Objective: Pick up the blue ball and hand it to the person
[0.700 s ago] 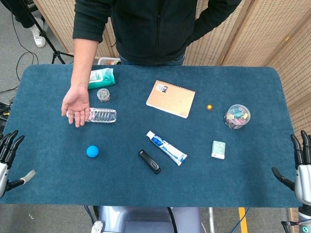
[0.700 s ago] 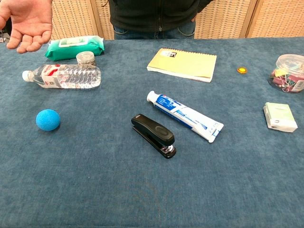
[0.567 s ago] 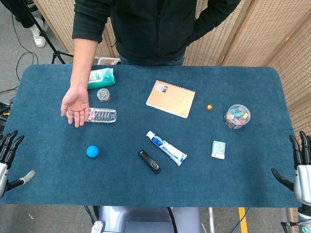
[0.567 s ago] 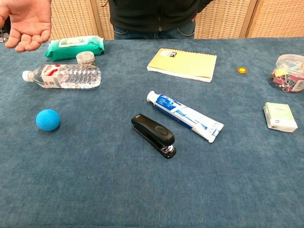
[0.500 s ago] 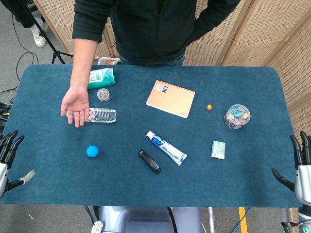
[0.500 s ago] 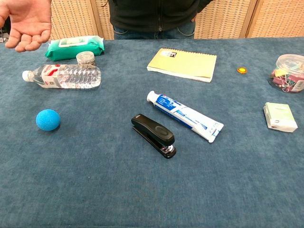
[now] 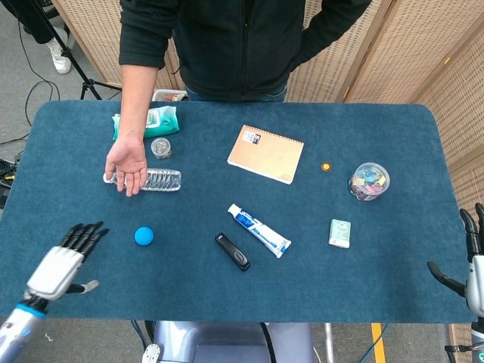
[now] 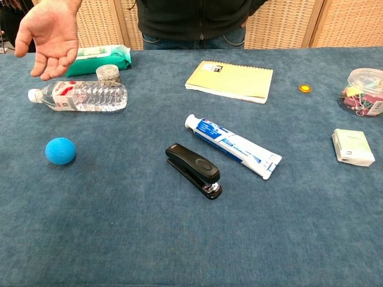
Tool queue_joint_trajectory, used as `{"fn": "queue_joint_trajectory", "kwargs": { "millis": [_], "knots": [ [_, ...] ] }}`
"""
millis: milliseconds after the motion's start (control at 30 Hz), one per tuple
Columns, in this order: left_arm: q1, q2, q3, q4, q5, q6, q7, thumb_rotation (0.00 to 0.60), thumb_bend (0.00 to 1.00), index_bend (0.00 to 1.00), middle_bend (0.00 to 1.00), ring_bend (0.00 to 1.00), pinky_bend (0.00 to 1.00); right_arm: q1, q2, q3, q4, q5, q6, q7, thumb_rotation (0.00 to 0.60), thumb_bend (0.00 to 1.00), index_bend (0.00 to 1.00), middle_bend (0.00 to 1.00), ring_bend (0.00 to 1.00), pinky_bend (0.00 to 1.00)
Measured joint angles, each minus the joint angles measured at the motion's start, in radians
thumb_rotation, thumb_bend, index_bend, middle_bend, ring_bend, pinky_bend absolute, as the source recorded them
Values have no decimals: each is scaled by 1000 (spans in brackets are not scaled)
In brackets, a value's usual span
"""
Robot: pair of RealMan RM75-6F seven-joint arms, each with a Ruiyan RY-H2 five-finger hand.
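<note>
The blue ball (image 7: 144, 236) (image 8: 60, 150) lies on the blue table cloth, left of centre. My left hand (image 7: 63, 265) hovers over the table's near left part, a short way left of the ball, open, fingers spread toward it, holding nothing. My right hand (image 7: 473, 261) stays open at the table's right edge, far from the ball. The person's hand (image 7: 127, 165) (image 8: 50, 37) is held palm up above the water bottle (image 7: 153, 180) (image 8: 79, 96), beyond the ball. Neither of my hands shows in the chest view.
A stapler (image 7: 232, 251), toothpaste tube (image 7: 259, 230), notebook (image 7: 265, 153), wipes pack (image 7: 153, 121), small jar (image 7: 160, 147), clip jar (image 7: 368, 181), small green box (image 7: 340, 233) and orange cap (image 7: 326, 166) lie across the table.
My left hand has come in from the left edge over the table toward the ball. The person's hand shifted slightly right, over the bottle. The right hand barely moved.
</note>
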Motion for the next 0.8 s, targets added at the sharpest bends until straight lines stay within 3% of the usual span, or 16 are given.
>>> {"fn": "queue_joint_trajectory", "kwargs": {
  "millis": [200,500,667,800],
  "knots": [
    [-98,-124,-55,81,-124,-156,12,600,62,89,19,0,64,4,4,11,1,30,-15,5,600,0,0,0,0,0],
    [-207,-244,-127,116,-268,-292,104,600,80,112,138,97,229,15,2,14,3,60,-51,7,600,0,0,0,0,0],
    [-233,-293,-141,137,-298,-305,156,600,163,325,341,232,376,18,-1,18,6,73,-55,6,600,0,0,0,0,0],
    [-238,-338,-149,152,-316,-267,232,600,314,529,509,390,520,19,-1,18,5,75,-58,10,600,0,0,0,0,0]
  ]
}}
